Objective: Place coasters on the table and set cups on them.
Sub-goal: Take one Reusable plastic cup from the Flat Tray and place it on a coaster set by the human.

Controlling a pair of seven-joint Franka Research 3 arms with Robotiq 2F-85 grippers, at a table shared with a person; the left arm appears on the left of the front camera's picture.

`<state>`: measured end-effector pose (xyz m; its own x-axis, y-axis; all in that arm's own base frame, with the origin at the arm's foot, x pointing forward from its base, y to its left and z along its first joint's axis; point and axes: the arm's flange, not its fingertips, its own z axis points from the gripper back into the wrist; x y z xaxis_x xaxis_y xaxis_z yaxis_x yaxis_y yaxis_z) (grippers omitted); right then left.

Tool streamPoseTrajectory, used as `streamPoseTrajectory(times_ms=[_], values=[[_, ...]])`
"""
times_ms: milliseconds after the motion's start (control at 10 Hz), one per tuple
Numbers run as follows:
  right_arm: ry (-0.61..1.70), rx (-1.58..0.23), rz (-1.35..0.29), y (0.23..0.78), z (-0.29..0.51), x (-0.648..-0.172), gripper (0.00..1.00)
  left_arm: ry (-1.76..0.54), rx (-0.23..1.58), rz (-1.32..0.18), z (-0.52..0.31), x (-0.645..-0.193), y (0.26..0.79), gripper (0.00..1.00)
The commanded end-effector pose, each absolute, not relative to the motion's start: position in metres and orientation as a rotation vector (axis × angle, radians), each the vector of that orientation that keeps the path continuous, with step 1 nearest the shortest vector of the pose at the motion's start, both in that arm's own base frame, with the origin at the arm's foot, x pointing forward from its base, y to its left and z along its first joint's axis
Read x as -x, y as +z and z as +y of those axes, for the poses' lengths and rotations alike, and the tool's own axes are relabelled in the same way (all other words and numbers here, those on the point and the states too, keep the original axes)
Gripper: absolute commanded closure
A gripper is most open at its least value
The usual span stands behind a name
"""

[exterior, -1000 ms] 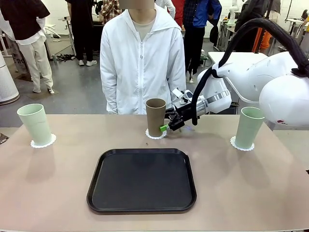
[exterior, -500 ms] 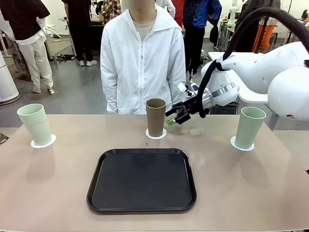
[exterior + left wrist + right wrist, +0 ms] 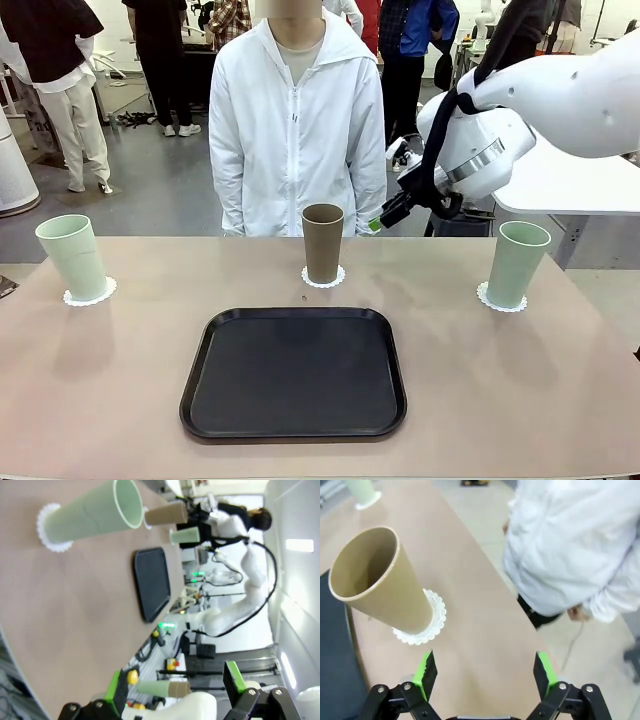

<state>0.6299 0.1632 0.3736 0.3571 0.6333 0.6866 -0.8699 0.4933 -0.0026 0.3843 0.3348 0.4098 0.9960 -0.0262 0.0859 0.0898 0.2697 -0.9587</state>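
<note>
Counting 3 cups on the table (image 3: 100,400), each upright on its own coaster, which I judge is the finished layout the task asks for.

Item 1: brown cup (image 3: 322,243), near the middle of the far edge, in front of the person (image 3: 297,120). It stands on a lacy white coaster (image 3: 324,281) whose scalloped rim shows all round the base, so the cup sits centred on it.

Item 2: left mint cup (image 3: 71,257), near the far left corner, on its coaster (image 3: 90,294).

Item 3: right mint cup (image 3: 518,263), near the far right corner, on its coaster (image 3: 500,299).

Item 4: black tray (image 3: 295,372), empty, at the middle of the near edge; no cup or coaster rests on it.

Item 5: right gripper (image 3: 486,675), raised above the far edge just right of the brown cup, jaws spread wide and holding nothing. I read that as clear of the cup.

Item 6: left gripper (image 3: 175,690), off past the table's left end, jaws apart, nothing between them.
</note>
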Motion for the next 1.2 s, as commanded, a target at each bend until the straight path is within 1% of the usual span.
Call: streamPoseTrajectory(times_ms=[0,300,600,800,1000,1100], values=[[0.806,-0.312,-0.548,0.412,0.182,-0.576,0.0,-0.074,1.29,-0.054,0.335,-0.383,0.412,0.0],[0.56,-0.176,-0.474,0.473,0.183,-0.509,0.0,-0.074,1.29,-0.054,0.335,-0.383,0.412,0.0],[0.502,-0.101,-0.404,0.494,0.199,-0.472,0.0,-0.074,1.29,-0.054,0.335,-0.383,0.412,0.0],[0.507,-0.026,-0.324,0.498,0.207,-0.46,0.0,-0.074,1.29,-0.054,0.335,-0.383,0.412,0.0],[0.495,0.027,-0.235,0.495,0.204,-0.46,0.0,-0.074,1.29,-0.054,0.335,-0.383,0.412,0.0],[0.493,0.0,-0.194,0.498,0.196,-0.466,0.0,-0.074,1.29,-0.054,0.335,-0.383,0.412,0.0]])
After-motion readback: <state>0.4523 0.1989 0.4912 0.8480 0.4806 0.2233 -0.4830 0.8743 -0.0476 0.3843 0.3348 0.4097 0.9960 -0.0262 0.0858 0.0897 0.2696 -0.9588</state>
